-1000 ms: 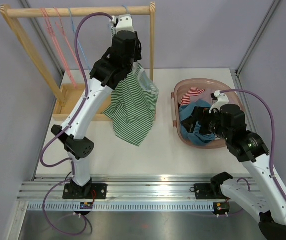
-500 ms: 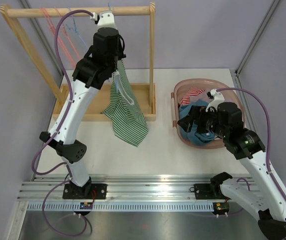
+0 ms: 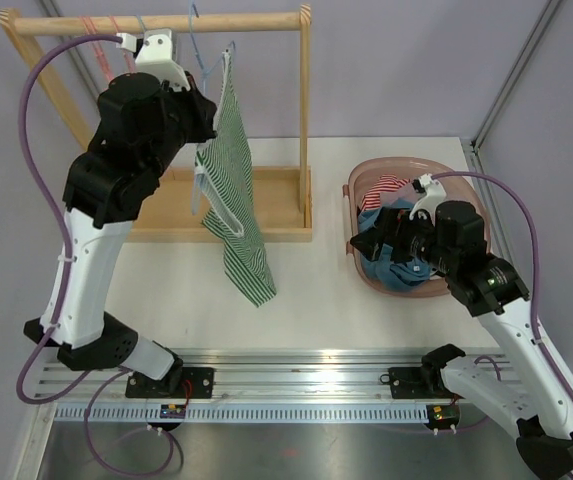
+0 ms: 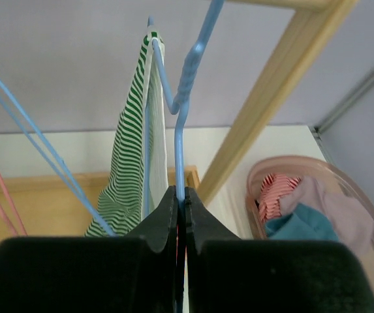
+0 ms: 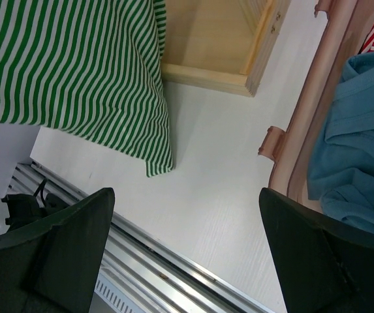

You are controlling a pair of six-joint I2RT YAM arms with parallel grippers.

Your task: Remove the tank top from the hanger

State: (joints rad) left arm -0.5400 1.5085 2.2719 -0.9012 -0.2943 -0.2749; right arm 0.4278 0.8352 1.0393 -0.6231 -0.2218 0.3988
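White table [image 3: 306,300], grey walls behind. Green-and-white striped tank top [image 3: 234,190] on a blue hanger [image 4: 177,124], hanging down in front of the wooden rack [image 3: 166,22], with the hanger hook up near the top bar. Left gripper [image 4: 180,193] fully closed, pinching the hanger wire just below the hook. Right gripper [image 5: 185,195] spread wide, holding nothing, at the pink basket [image 3: 366,178] with a blue cloth [image 3: 396,275] and a red-striped cloth [image 3: 388,187] inside, well apart from the tank top.

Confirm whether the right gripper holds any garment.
No, the right gripper is open; only table and basket rim show between its jaws.
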